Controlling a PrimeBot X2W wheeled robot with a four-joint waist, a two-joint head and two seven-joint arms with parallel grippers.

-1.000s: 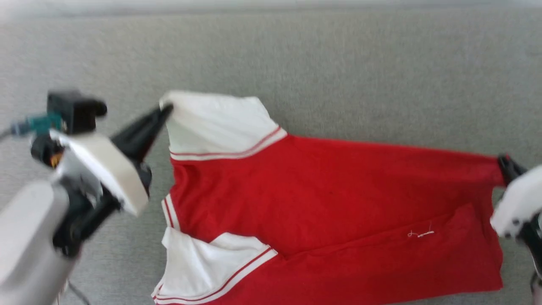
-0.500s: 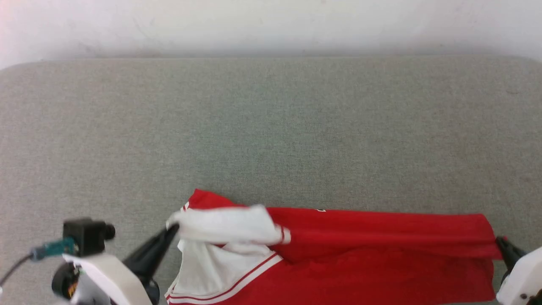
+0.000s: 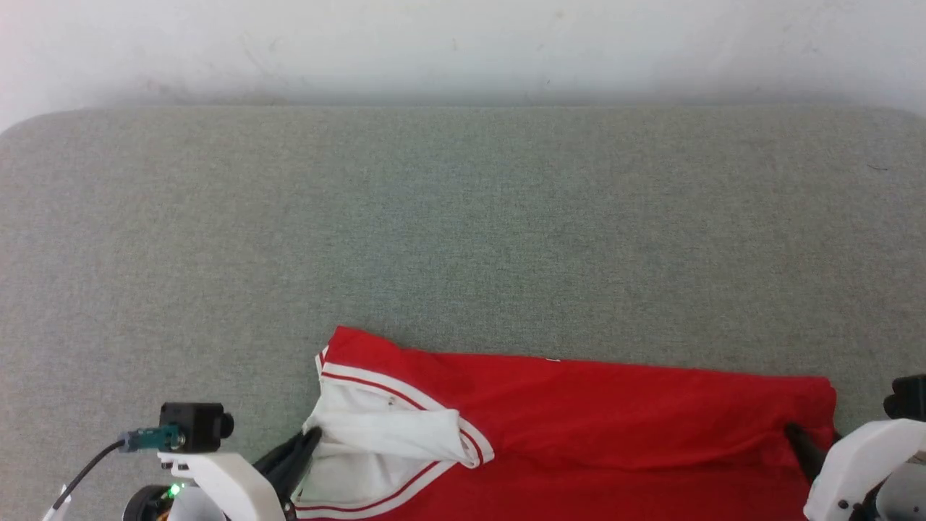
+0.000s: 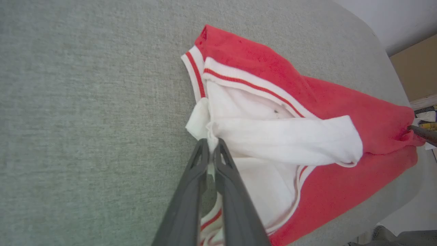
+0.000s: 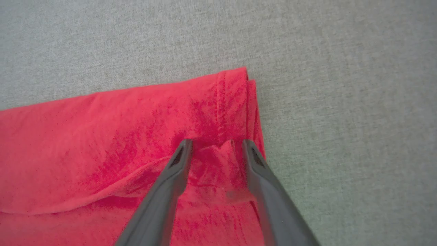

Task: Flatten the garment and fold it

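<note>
The garment (image 3: 615, 405), plain red side up, lies folded lengthwise along the near part of the grey surface, with its white sleeves at the left. My left gripper (image 3: 311, 436) is shut on the edge of the upper white sleeve (image 4: 273, 136), which lies doubled over the lower sleeve; the left wrist view has the fingertips (image 4: 211, 145) pinching it. My right gripper (image 5: 216, 145) stands open over the red hem corner (image 5: 235, 102), a small ridge of cloth rising between its fingers. In the head view that gripper (image 3: 796, 434) rests at the garment's right end.
The grey padded surface (image 3: 463, 217) stretches wide and bare beyond the garment to a white wall (image 3: 463, 43). Its corners are rounded. A brown board (image 4: 416, 65) stands past the table's far end in the left wrist view.
The head camera has tilted, shifting the whole picture. Both grippers brought the far sleeve and hem over toward the near side, doubling the garment. The right fingers have parted; the left stays shut.
</note>
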